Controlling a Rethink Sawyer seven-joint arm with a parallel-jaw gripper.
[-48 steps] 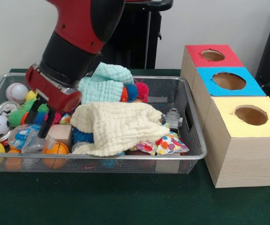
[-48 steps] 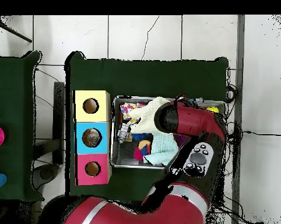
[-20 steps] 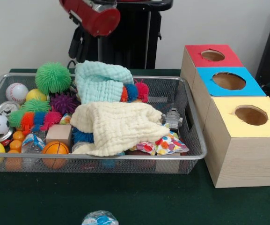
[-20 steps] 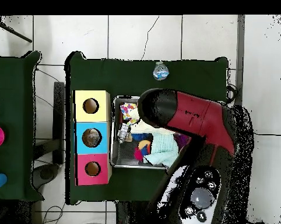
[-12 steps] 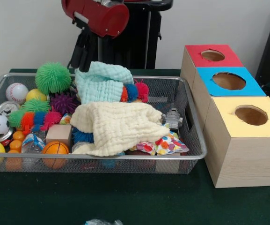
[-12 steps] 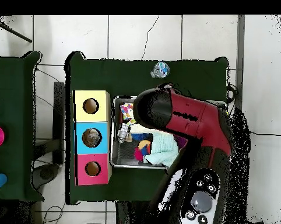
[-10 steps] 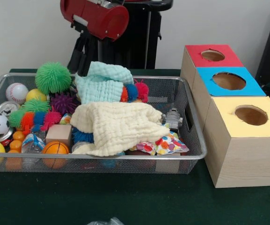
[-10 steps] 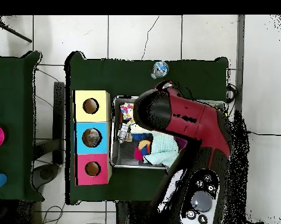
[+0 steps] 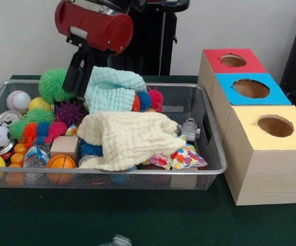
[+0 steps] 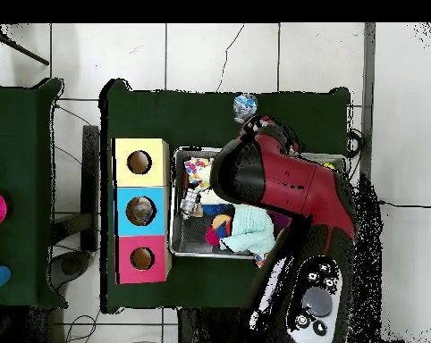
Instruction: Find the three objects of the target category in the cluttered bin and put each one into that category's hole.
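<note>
A red and black robot arm [image 9: 94, 23] reached out over the near side of a wire mesh bin [image 9: 163, 175] packed with toys and cloths. A couple of seconds before, its tool [image 9: 77, 77] had been low in the bin's near left corner among the small balls. It had since moved from there, and it was now over the bin's front side. In that time a small crumpled clear-and-blue plastic item [image 9: 118, 241] had landed on the green surface [image 9: 189, 220] outside the bin, at its front side. It had reached none of the three holes, so it probably counted as clutter cleared or dropped, not as an object sorted. The red box [image 9: 212, 61], blue box [image 9: 230, 95] and yellow box [image 9: 250, 154] stood in a row beside the bin, well apart from the tool. Whether the tool was apart or together could not be told, nor whether it touched a green spiky ball [image 9: 53, 84] or the edge of a mint cloth [image 9: 114, 89]. Which category was wanted could not be told. From overhead, the arm hid the tool and much of the bin.
</note>
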